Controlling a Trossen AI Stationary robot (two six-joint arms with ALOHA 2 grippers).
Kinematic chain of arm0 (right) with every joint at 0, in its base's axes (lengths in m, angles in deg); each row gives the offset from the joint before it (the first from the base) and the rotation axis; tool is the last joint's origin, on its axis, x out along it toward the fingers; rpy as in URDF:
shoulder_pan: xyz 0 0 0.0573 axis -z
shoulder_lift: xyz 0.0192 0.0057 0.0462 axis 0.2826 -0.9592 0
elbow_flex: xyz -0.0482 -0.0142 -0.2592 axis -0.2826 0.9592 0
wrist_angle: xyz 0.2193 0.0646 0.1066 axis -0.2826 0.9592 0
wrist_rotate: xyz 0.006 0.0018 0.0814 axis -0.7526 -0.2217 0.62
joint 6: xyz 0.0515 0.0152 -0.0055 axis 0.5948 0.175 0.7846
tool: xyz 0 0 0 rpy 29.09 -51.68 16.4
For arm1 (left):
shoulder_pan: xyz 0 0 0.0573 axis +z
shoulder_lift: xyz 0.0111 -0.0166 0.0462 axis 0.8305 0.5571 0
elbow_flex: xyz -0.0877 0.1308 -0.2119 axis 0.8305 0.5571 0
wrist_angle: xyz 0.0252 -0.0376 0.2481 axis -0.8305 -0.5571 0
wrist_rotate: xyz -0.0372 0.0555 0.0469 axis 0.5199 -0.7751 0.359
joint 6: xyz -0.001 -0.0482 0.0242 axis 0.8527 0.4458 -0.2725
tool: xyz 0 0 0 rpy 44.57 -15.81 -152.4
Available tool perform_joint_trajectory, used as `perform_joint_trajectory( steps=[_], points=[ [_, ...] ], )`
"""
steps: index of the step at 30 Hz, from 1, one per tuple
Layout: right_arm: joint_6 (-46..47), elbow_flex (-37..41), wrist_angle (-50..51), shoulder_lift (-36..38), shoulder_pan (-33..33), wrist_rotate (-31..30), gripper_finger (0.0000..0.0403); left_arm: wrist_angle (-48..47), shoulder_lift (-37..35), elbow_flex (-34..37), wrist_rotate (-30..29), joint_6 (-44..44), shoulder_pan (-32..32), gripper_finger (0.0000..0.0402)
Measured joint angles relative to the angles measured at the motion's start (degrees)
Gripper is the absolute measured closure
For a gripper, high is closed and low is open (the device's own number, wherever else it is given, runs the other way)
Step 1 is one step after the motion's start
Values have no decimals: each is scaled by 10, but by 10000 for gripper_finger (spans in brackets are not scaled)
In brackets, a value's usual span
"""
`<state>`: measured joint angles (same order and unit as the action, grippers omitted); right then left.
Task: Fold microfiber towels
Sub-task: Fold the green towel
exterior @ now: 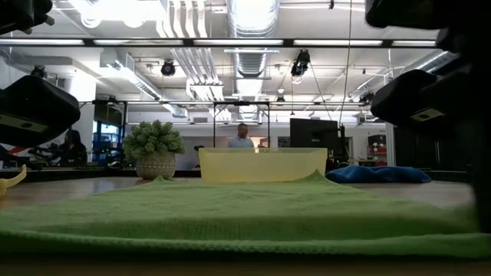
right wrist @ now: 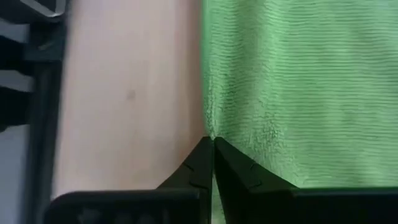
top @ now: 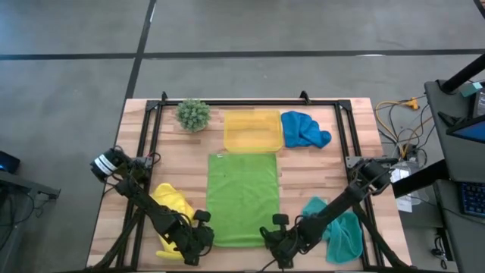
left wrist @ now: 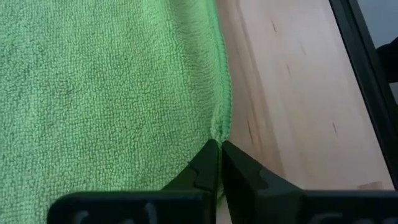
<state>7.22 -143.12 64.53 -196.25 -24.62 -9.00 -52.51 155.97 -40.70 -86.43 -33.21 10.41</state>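
Left gripper (left wrist: 219,144) pinched tight on the lime green towel (top: 242,197) at its near corner; right gripper (right wrist: 211,142) clamps the other, both placed seemingly for lifting the near edge into a fold.

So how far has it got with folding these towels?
Nothing looks folded yet. The lime green towel lies spread flat mid-table, and the left gripper and right gripper are each shut on one of its near corners, ready for a first fold. The yellow towel, teal towel and blue towel lie crumpled, waiting.
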Motion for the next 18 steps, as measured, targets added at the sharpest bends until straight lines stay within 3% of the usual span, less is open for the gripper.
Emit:
perform_joint_trajectory(
  steps=[18],
  points=[
    [47,-31,-5,25,-28,22,394,8,-51,-2,14,0,0,401]
  ],
)
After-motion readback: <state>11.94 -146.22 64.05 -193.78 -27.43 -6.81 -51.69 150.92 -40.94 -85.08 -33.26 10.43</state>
